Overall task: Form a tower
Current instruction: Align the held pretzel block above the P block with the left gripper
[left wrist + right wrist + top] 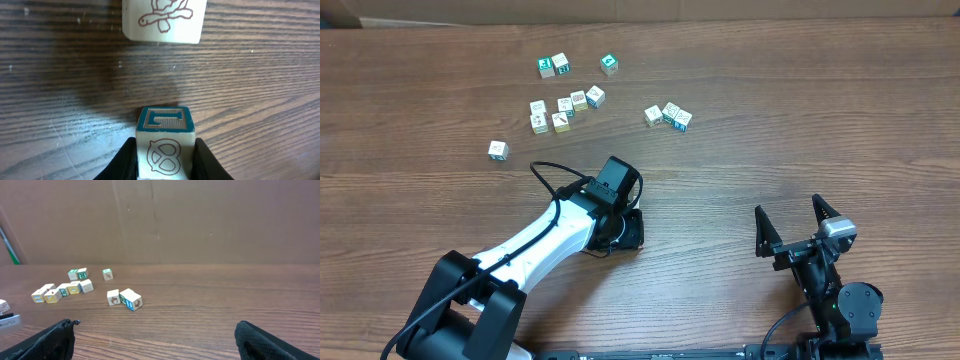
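My left gripper is shut on a small cream cube with a teal top face and a reddish pretzel outline on the side facing the camera. Just beyond it stands another cream cube with a reddish turtle outline, cut off by the frame's top edge. I cannot tell whether that cube rests on others. The tower is hidden: in the overhead view my left gripper and its wrist cover that spot. My right gripper stands open over bare wood at the front right, fingers spread wide.
Loose cubes lie at the back of the table: a cluster, a pair, a single, a row of three and a lone one. A cardboard wall stands behind the table.
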Controlling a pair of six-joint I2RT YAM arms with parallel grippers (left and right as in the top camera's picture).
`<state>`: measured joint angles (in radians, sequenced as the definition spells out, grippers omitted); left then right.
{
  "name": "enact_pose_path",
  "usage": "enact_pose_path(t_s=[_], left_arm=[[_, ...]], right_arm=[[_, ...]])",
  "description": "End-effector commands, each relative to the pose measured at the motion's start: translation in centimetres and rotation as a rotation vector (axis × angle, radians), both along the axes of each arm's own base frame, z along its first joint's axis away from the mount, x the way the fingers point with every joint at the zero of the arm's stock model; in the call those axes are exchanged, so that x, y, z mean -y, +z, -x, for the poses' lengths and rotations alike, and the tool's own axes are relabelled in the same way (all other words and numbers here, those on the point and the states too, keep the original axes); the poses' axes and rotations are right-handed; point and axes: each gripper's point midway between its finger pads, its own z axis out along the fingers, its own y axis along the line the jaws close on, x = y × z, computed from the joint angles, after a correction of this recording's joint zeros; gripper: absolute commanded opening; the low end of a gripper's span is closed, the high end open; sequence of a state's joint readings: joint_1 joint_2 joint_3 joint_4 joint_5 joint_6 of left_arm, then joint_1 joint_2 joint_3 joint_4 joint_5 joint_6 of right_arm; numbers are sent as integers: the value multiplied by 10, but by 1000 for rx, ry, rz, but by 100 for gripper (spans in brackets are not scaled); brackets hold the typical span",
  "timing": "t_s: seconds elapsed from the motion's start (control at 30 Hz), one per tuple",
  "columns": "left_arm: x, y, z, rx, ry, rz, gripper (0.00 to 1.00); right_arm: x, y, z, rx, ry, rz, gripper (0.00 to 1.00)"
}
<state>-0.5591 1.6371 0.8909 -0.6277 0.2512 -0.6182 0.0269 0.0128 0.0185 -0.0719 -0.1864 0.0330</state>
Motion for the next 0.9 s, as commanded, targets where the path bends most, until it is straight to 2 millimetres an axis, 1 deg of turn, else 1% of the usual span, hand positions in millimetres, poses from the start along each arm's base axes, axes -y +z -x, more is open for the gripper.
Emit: enact_pose_path(t_s=[0.0,0.43,0.57,0.67,0.77,0.87], left_arm=[[9,8,-8,24,-38,22,4],[8,8,-8,29,-43,18,5],[8,8,-8,32,-52,17,4],[7,8,-9,45,-75,11,9],[7,11,-15,70,-107,15,10],[4,20,-31,118,-100,-3,9]], right_arm=[[0,-2,0,4,-2,4,100],[0,-2,0,4,-2,4,100],[0,-2,0,4,-2,4,100],[0,-2,0,4,-2,4,100],[0,-2,0,4,-1,4,100],[0,-2,0,4,-2,4,100]])
